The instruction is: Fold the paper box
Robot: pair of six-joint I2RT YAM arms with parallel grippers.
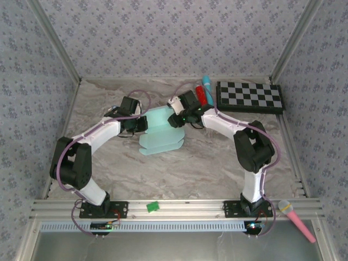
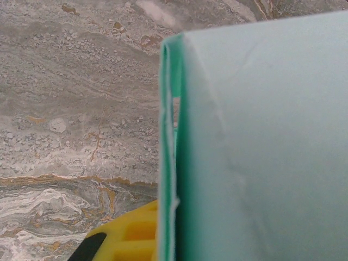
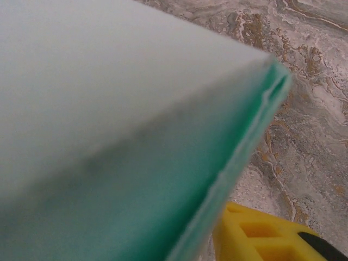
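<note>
**Top view:** Marbled grey-tan worktop (image 1: 206, 163) in a booth w/ patterned walls. The paper box (image 1: 161, 135), pale mint card, sits at centre, part-folded. One panel stands up at the far end, btwn the two tools. Rounded flaps lie flat on the worktop at the near end. Long axis runs approx. far to near, w/ the flaps pointing toward the arm bases and leaning a little left. The left tool (image 1: 142, 124) meets the raised panel's left side; the right tool (image 1: 175, 119) meets its right side. Far right, a b&w checkerboard (image 1: 250, 97) lies flat, well apart from the box. Just left of it are two pen-like items, one red and one blue, behind the right tool. On the metal rail (image 1: 190, 207) at the near edge sits a small green piece (image 1: 153, 206). A pink toy microphone (image 1: 297, 218) lies at the rail's right end.

**Left wrist view:** Paper box (image 2: 261, 141) very close, on the right of frame. Its edge runs top to bottom, showing two card layers pressed together w/ a darker green inner face. A yellow finger (image 2: 133, 234) of the left tool sits at bottom, touching the card's left face; the other finger is hidden behind the card. The tool is clamped narrow on the box. Worktop (image 2: 76, 109) at left.

**Right wrist view:** Paper box (image 3: 109, 136) close and blurred, upper left. Its layered edge runs diagonally from upper right to bottom centre. A yellow finger (image 3: 255, 236) sits lower right, just beside that edge; contact is hard to judge. Can't tell if the right tool is wide, narrow or gripping. Worktop (image 3: 310, 109) at right.
</note>
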